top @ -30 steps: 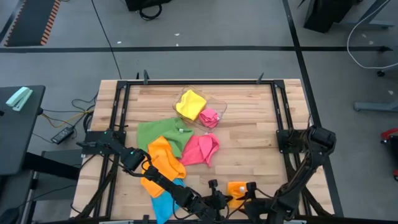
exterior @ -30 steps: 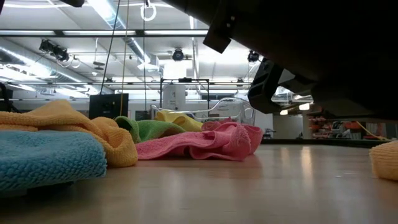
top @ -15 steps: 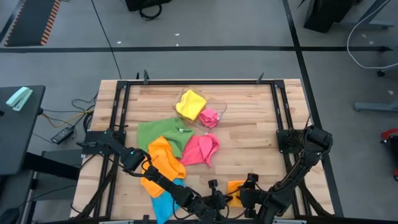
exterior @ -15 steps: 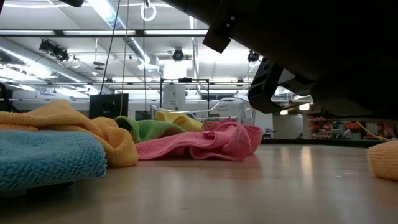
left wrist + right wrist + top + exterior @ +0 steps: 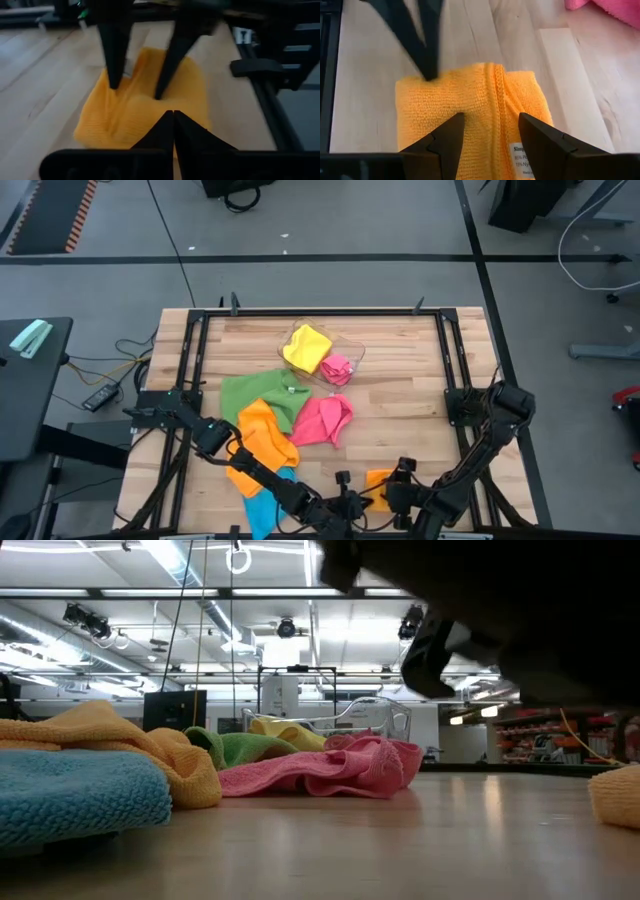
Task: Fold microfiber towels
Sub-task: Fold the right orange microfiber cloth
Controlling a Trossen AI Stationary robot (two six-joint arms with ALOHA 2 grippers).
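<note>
Overhead, table-level and both wrist views share the folded orange towel [image 5: 475, 115].

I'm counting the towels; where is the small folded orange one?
High view: the folded orange towel lies at the table's near edge, right of centre, between the left gripper and right gripper.

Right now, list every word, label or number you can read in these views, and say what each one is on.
"85%" and under it "15% Ny...": on the white care tag sewn to the folded orange towel, right wrist view; the tag's top line starts with "S" but the rest is too blurred, and the tag is partly hidden by the right gripper's finger.
White tag on the green towel, high view: too small to read.
Nothing else is legible.
</note>
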